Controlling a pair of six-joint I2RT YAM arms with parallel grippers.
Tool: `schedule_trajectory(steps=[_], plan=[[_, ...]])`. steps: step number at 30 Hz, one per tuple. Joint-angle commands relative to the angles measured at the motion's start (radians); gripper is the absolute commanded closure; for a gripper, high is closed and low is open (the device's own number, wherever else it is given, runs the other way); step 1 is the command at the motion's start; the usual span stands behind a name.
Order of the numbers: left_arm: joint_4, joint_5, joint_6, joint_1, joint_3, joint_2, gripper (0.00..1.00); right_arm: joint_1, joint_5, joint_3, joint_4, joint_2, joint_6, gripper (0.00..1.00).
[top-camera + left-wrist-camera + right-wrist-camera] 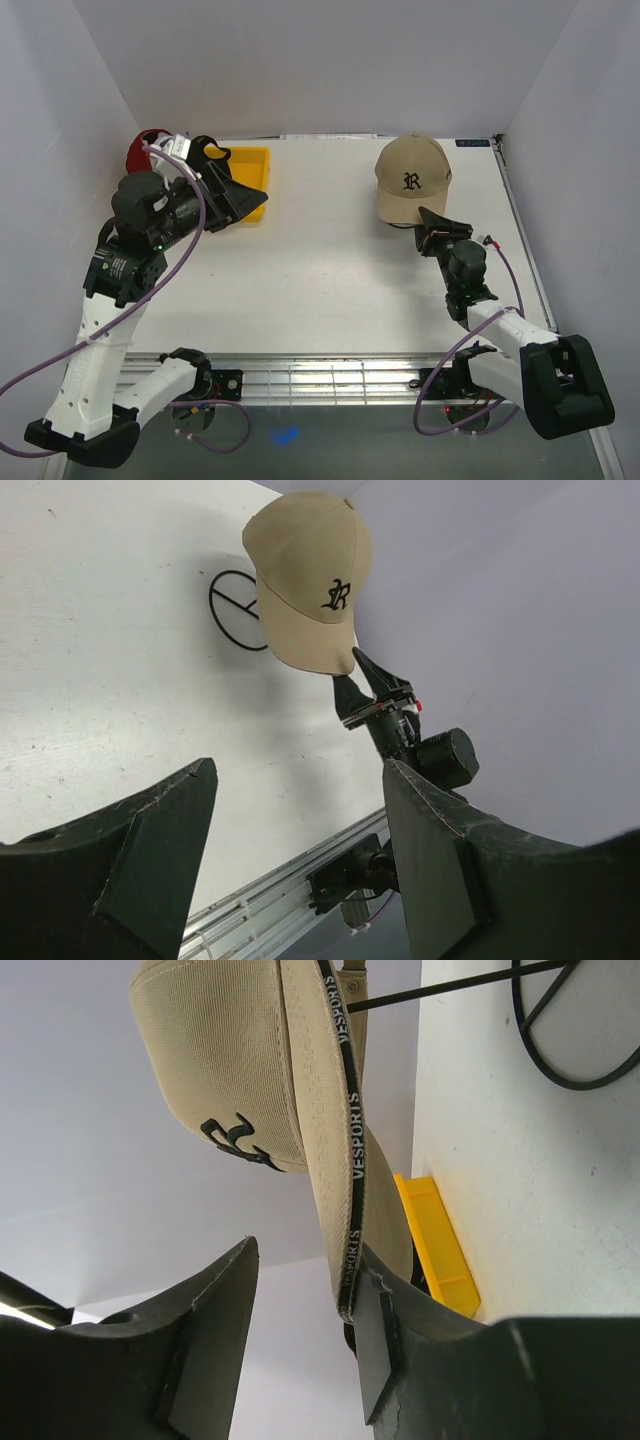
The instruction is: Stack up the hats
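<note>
- Toward the far right corner of the surface, the tan hat sits raised off the white top on a black wire stand. The stand's ring foot rests flat on the surface below and behind the crown.
- Its long axis runs from far to near, with the crown toward the back wall and the curved brim pointing at the near edge and dipping slightly downward.
- A dark embroidered letter on the front panel faces the near edge. The right wrist view looks up at the hat from below and shows a black band with white lettering along its lower rim.
- Just on the near side of the brim, the right tool is released, its two fingers spread apart and aimed up at the brim. The brim's tip lies in the gap, close against the inner face of one finger; I cannot tell whether they touch.
- Near the far left corner lies a yellow tray.
- Over the tray's near side hangs the left tool, also released, with its fingers wide apart and nothing between them. It is well apart from the tan hat.
- At the far left corner, beyond the tray, a dark red hat shows only in part behind the left arm. I cannot tell which way it points.
</note>
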Motion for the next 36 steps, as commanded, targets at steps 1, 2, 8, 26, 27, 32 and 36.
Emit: schedule_trajectory(steps=[1, 2, 8, 26, 27, 32, 36], plan=[[-0.002, -0.011, 0.015, -0.005, -0.005, -0.016, 0.22, -0.004, 0.003, 0.0, 0.021, -0.003, 0.017, 0.51], [-0.002, -0.013, 0.015, -0.005, -0.007, -0.016, 0.23, -0.006, 0.003, 0.0, 0.012, -0.008, 0.017, 0.49], [-0.001, -0.016, 0.014, -0.005, -0.014, -0.019, 0.23, -0.013, -0.006, 0.025, -0.138, -0.042, 0.006, 0.42], [0.006, -0.028, 0.006, -0.005, -0.048, -0.034, 0.23, -0.043, -0.071, 0.05, -0.356, -0.069, -0.026, 0.32], [0.006, -0.03, 0.006, -0.005, -0.05, -0.036, 0.23, -0.043, -0.074, 0.046, -0.355, -0.071, -0.029, 0.31], [0.009, -0.038, 0.009, -0.005, -0.056, -0.028, 0.23, -0.052, -0.091, 0.068, -0.399, -0.075, -0.1, 0.31], [-0.008, -0.1, 0.034, -0.005, -0.034, -0.008, 0.23, -0.05, -0.105, 0.135, -0.514, -0.103, -0.247, 0.31]])
